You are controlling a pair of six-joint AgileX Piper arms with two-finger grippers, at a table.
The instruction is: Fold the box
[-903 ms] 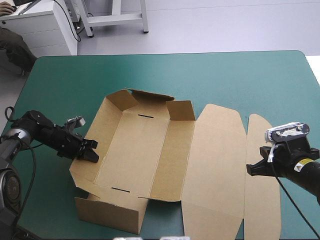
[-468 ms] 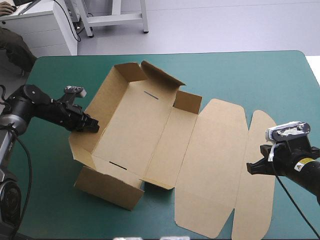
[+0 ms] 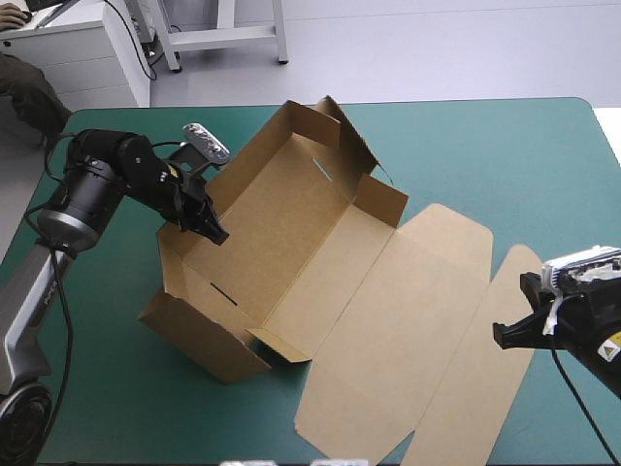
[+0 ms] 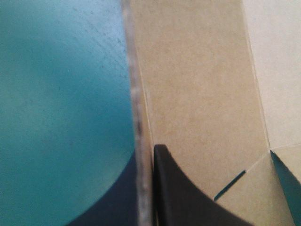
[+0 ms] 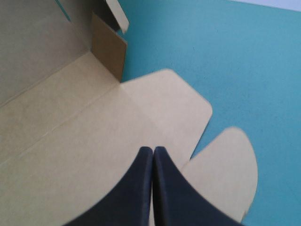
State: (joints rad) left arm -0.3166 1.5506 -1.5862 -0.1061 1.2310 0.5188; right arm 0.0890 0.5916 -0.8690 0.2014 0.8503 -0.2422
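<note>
While left gripper (image 3: 217,235) pinches box (image 3: 291,218) wall, outer finger's (image 4: 117,212) barely vis.

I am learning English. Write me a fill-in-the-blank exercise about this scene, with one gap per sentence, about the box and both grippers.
1. The left gripper is ___ on a raised wall of the box.
2. The right gripper hangs over the lid, which lies ___ on the table.
3. The table's cover is ___ in colour.

Missing words: shut; flat; teal-green.
</note>
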